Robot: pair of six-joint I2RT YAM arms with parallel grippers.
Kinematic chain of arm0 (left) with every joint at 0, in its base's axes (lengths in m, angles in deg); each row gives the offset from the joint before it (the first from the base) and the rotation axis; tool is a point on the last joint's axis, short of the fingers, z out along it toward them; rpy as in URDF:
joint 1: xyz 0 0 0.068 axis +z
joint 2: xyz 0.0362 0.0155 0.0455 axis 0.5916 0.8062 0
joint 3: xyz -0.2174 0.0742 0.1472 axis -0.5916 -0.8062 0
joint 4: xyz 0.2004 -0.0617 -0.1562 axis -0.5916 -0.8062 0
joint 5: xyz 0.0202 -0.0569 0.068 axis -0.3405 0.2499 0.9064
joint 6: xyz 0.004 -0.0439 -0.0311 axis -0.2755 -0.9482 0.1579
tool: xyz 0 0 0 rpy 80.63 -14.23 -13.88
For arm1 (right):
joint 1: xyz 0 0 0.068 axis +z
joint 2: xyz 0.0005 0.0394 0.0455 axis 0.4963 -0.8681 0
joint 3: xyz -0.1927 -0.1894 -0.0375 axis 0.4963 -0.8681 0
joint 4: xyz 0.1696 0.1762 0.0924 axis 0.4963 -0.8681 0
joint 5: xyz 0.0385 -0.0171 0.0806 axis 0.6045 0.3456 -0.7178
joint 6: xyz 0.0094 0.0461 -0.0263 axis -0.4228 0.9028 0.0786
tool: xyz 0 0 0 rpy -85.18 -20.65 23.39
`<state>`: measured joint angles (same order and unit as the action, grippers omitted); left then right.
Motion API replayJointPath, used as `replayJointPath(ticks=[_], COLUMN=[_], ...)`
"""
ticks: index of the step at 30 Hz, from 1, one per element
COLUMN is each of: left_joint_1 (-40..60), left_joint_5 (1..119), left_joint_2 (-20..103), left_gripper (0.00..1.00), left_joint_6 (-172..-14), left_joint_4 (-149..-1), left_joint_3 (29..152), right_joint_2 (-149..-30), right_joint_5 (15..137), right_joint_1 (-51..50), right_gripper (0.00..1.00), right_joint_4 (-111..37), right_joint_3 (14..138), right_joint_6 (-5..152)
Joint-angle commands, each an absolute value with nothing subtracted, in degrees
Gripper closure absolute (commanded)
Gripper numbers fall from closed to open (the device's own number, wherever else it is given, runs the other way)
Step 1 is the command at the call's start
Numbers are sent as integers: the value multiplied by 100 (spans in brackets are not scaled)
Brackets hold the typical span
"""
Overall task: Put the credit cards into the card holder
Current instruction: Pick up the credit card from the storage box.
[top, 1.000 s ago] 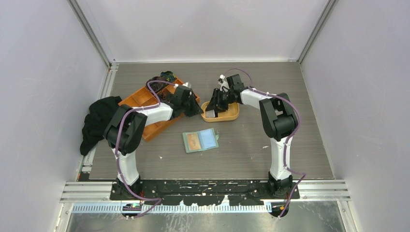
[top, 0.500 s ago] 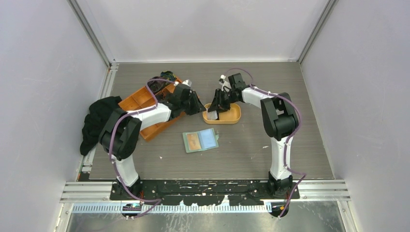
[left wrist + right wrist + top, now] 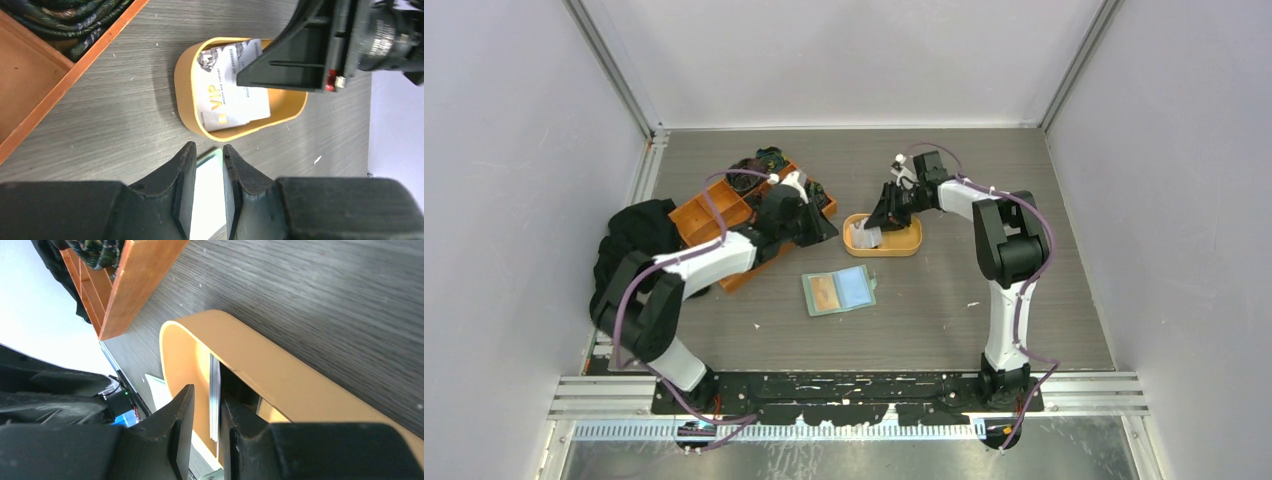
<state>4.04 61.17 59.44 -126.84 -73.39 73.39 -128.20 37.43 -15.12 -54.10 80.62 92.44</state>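
The left arm has swung its elbow toward lower left. The left gripper stands narrow and empty. The right gripper is narrow too, astride the credit cards in the dish.

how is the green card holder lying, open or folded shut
Open: the card holder lies spread flat, its two inner panels facing up.

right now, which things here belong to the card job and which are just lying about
Job: cards, in the dish; holder, lying open.
Lying about: tray; dark bundle in it; black cloth.
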Motion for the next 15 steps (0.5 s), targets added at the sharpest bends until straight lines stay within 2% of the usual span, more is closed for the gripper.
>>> replayJointPath(ticks=[1, 5, 7, 12, 15], left_joint_1=[437, 454, 465, 523, 557], left_joint_5=[6277, 6407, 6483, 6667, 6391], left_joint_2=[4883, 3961, 3451, 2058, 1245], left_gripper=[72, 64, 54, 21, 13], left_joint_6=[-12212, -11860, -11664, -11433, -11493], left_joint_4=[-6610, -6506, -6505, -6400, -6320], left_joint_3=[6851, 6261, 5973, 5082, 4596], right_joint_2=[-12492, -12440, -12383, -12193, -12123], right_joint_5=[3535, 3639, 3697, 3787, 3803], right_joint_1=[-1651, -1756, -1810, -1968, -2008], right_gripper=[72, 86, 90, 92, 92], right_joint_4=[-5240, -5253, -5259, -5363, -5504], right_joint_3=[7919, 7812, 7770, 7705, 7699], right_joint_6=[9274, 9235, 9208, 9014, 8864])
